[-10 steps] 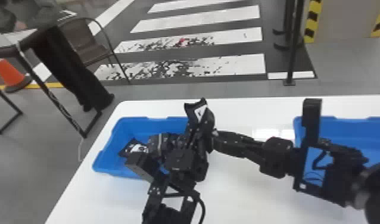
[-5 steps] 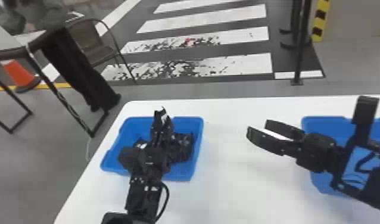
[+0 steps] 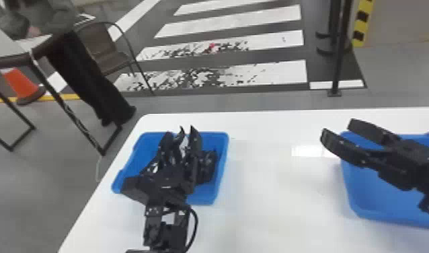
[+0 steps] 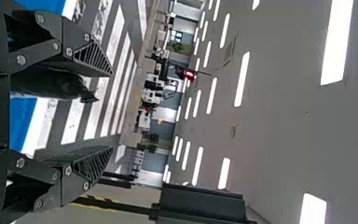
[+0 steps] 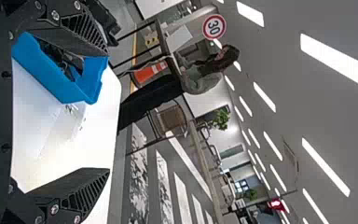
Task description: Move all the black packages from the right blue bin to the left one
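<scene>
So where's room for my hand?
Between the left bin and right bin, the white table is bare. The left bin is crowded with black packages and the left gripper; the right gripper hangs over the right bin.

You can see that the left blue bin (image 3: 143, 151) and the right blue bin (image 3: 375, 202) look like smooth plastic. Your white table (image 3: 264, 202) is smooth and rather glossy. The black package (image 4: 46, 84) seems slightly shiny.

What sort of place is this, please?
Probably an indoor test or demonstration hall: there are ceiling lights, yet also a crosswalk and a round road sign.
</scene>
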### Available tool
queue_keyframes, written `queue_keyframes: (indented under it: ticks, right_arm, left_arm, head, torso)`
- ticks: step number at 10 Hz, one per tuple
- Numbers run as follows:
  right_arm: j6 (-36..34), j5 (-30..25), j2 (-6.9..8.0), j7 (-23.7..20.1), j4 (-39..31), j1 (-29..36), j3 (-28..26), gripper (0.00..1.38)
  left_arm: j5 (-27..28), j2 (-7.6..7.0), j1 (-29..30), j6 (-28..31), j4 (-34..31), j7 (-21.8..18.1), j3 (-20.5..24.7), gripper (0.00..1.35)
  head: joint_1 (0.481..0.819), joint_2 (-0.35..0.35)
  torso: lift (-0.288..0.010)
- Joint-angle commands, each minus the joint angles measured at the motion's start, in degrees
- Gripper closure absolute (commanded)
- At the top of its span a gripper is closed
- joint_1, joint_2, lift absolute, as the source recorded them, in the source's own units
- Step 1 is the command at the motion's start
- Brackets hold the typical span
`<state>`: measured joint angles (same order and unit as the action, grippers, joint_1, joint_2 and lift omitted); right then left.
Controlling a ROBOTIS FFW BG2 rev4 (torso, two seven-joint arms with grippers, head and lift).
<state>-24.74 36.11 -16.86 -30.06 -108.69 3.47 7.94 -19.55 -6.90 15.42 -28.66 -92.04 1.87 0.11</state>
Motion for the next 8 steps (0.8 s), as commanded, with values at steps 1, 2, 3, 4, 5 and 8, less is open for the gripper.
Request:
queue_keyframes:
  ticks: [1,2,3,4,5,8]
  right_arm:
    - [1.96,-4.34,0.87,0.09,-3.74,4.12,-4.40,0.16]
    - [4.21,-8.57,1.48,1.41,-7.68,7.64,-6.80,0.16]
    - [5.90,-12.57,2.89,4.13,-12.74,12.70,-9.65,0.16]
    - [7.03,-16.80,4.91,6.33,-17.24,17.48,-12.74,0.16]
    - [7.17,-20.34,6.23,7.65,-20.90,21.42,-14.91,0.16]
    - [7.17,-22.74,6.75,9.93,-23.71,28.17,-15.25,0.16]
  left_arm:
    - [-1.82,-0.04,1.59,-6.36,-0.28,1.03,-4.00,0.21]
    - [-1.25,0.13,3.28,-7.62,-1.82,1.39,-5.59,0.21]
    - [1.27,0.57,4.68,-7.62,-3.09,1.65,-6.28,0.21]
    - [3.10,1.10,6.51,-7.76,-4.07,1.82,-7.19,0.21]
    - [5.27,1.28,9.04,-7.76,-5.76,3.41,-9.02,0.21]
    - [14.41,2.77,13.40,-0.87,-10.40,5.34,-7.08,0.21]
  head:
    - [0.695,0.281]
    - [0.695,0.245]
    - [0.695,0.203]
    - [0.695,0.154]
    - [0.695,0.127]
    - [0.695,0.008]
  torso:
    - [-0.154]
    - [-0.154]
    - [-0.154]
    - [-0.154]
    - [-0.154]
    - [-0.154]
